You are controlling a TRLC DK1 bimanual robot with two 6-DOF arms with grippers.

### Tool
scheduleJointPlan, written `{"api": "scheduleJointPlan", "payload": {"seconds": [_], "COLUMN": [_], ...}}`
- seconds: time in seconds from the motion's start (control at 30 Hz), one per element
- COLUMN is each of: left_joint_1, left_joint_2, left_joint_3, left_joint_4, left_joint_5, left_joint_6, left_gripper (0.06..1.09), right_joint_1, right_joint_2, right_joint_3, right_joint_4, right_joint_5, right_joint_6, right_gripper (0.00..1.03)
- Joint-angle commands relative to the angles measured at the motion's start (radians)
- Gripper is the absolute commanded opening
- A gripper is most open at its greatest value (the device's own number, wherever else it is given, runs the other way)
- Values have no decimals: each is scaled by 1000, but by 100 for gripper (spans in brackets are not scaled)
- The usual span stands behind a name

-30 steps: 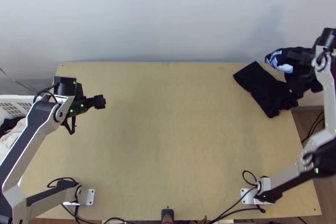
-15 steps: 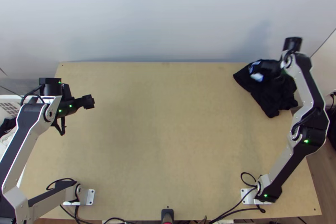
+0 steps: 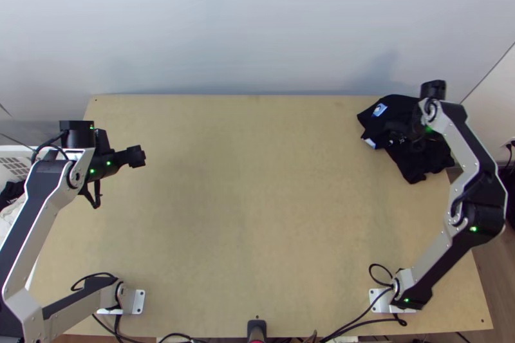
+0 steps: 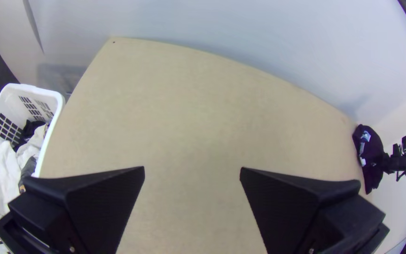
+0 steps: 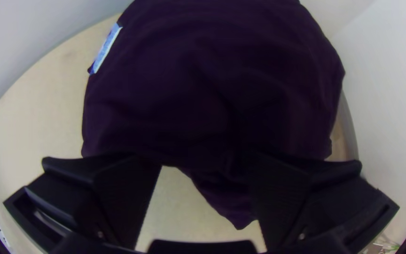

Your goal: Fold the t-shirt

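Two arms at the light wooden table [image 3: 257, 214], based at its near left and near right. The t-shirt [image 3: 407, 103] lies at the far right corner, a dark, rumpled heap reaching the right edge; neither spread flat nor squared off. Cannot tell whether all the dark cloth there is one garment. Two pale patches show on it: a blue-and-white one [image 3: 379, 110] toward the far edge, a smaller white one [image 3: 370, 143] on the side toward the table's middle.

Right gripper [image 3: 394, 133]: at the heap, pointing toward the table's middle. In the right wrist view its fingers stand well apart, cloth running across beyond them and a dark point of it hanging into the gap. No pinch on the fabric seen; contact with it cannot be told.

Left gripper [image 3: 136, 156]: over the left part of the table, well apart from the heap, aimed toward the right side. Fingers wide open, pale tabletop visible between them.

White basket [image 4: 50, 94] just beside the left edge, slotted walls, white cloth [image 4: 3, 174] and dark cloth [image 4: 28, 129] bunched inside. Black cables [image 3: 360, 309] run around the right base.
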Motion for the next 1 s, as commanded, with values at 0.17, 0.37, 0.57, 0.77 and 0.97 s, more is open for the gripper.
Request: {"api": "scheduleJointPlan", "payload": {"seconds": [0.17, 0.37, 0.57, 0.77, 0.97], "left_joint_1": [10, 60, 115, 138, 158], "left_joint_2": [-78, -144, -268, -496, -753], "left_joint_3": [61, 64, 13, -189, -450], "left_joint_4": [4, 15, 53, 173, 227], "left_joint_5": [-7, -26, -26, -92, -92], "left_joint_6": [-5, 23, 52, 118, 192], "left_gripper": [104, 105, 105, 105, 105], "right_joint_1": [41, 180, 450, 535, 607], "right_joint_2": [-180, -327, -586, -932, -1295], "right_joint_3": [114, 134, -142, -618, -1006], "right_joint_4": [-74, -75, 198, 604, 729], "right_joint_5": [-93, -70, 56, 151, 219], "right_joint_6": [50, 14, -107, 7, -108], "right_gripper": [99, 99, 99, 99, 99]}}
